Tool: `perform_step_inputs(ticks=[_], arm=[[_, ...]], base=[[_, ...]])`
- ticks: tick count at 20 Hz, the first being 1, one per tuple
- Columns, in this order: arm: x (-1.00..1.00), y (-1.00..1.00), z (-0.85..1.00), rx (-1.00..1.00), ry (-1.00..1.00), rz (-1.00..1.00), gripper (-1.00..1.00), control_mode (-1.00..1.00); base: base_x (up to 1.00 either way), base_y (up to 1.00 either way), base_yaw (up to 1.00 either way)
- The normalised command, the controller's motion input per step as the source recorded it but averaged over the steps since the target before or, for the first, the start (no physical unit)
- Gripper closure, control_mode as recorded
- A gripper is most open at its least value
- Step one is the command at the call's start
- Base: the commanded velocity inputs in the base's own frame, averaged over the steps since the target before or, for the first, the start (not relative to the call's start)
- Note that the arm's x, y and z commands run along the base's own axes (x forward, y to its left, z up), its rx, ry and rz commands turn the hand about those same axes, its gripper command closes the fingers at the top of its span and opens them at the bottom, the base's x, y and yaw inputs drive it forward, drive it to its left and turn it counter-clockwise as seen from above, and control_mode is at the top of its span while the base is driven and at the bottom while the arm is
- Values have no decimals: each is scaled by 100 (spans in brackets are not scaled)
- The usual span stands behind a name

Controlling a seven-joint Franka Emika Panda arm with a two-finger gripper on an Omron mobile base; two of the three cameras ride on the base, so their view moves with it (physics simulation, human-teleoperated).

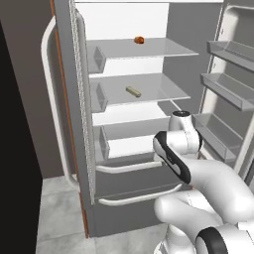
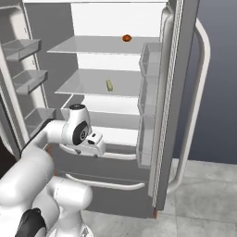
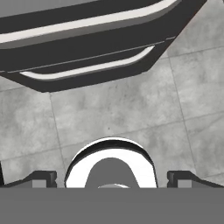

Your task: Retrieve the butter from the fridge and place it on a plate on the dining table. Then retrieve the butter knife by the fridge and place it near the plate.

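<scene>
Gripper (image 3: pixel 112 180) jaws spread wide, empty, over grey floor tiles (image 3: pixel 131 113); tan rectangular butter (image 1: pixel 133 92) on glass fridge (image 1: pixel 74 149) shelf.

open fridge (image 2: pixel 180 92), butter (image 2: pixel 109 85) on shelf

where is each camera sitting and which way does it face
Left base view: behind the arm's left, facing the open fridge; white arm lower right.
Right base view: behind its right, same fridge; arm lower left.
Hand view: on the hand, facing down at floor tiles and the bottom drawers; the open claw tips show at the bottom.
Both base views share the butter and the reddish-brown item on the shelves.
</scene>
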Motion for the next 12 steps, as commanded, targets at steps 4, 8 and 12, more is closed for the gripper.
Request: perform_step_inputs(ticks=[4, 8, 12], arm=[[0, 0, 0, 0, 0, 0, -100, 100], [0, 0, 0, 0, 0, 0, -100, 100], [0, 0, 0, 0, 0, 0, -100, 100]], base=[[67, -11, 6], [71, -5, 8], [54, 0, 5]])
